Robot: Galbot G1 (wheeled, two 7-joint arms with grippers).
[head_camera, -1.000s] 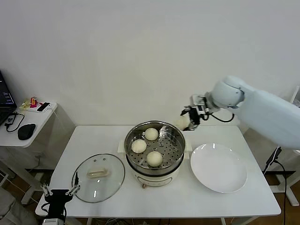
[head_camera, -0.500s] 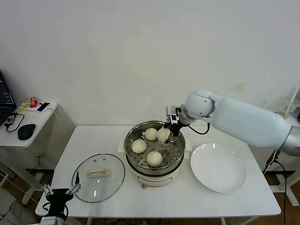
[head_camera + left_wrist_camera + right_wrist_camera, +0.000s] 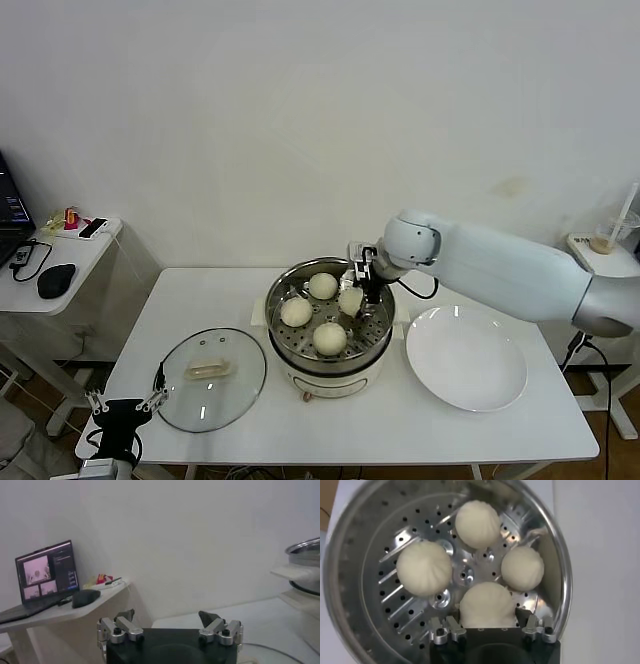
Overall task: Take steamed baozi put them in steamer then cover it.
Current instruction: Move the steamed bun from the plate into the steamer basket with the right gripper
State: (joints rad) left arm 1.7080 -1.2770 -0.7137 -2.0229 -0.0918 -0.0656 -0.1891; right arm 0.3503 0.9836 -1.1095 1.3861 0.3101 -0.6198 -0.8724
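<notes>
The steamer (image 3: 275, 300) stands mid-table with three baozi (image 3: 322, 286) (image 3: 296, 312) (image 3: 329, 339) on its perforated tray. My right gripper (image 3: 358, 298) reaches into the pot from the back right, shut on the fourth baozi (image 3: 351, 300), low over the tray. In the right wrist view the held baozi (image 3: 486, 605) sits between the fingers of the gripper (image 3: 487, 618), with the other three (image 3: 478, 524) (image 3: 424, 568) (image 3: 522, 568) around it. The cover (image 3: 235, 395) lies flat on the table left of the steamer. My left gripper (image 3: 125, 408) is parked open at the table's front left.
An empty white plate (image 3: 466, 358) lies right of the steamer. A side table (image 3: 60, 250) at the far left carries a mouse (image 3: 56, 280) and a laptop (image 3: 47, 572). The steamer's edge (image 3: 305, 547) shows in the left wrist view beyond the open left gripper (image 3: 167, 616).
My right gripper has carried the fourth baozi from behind the steamer's right side leftward over the rim and down into the pot. The left arm has not moved.
</notes>
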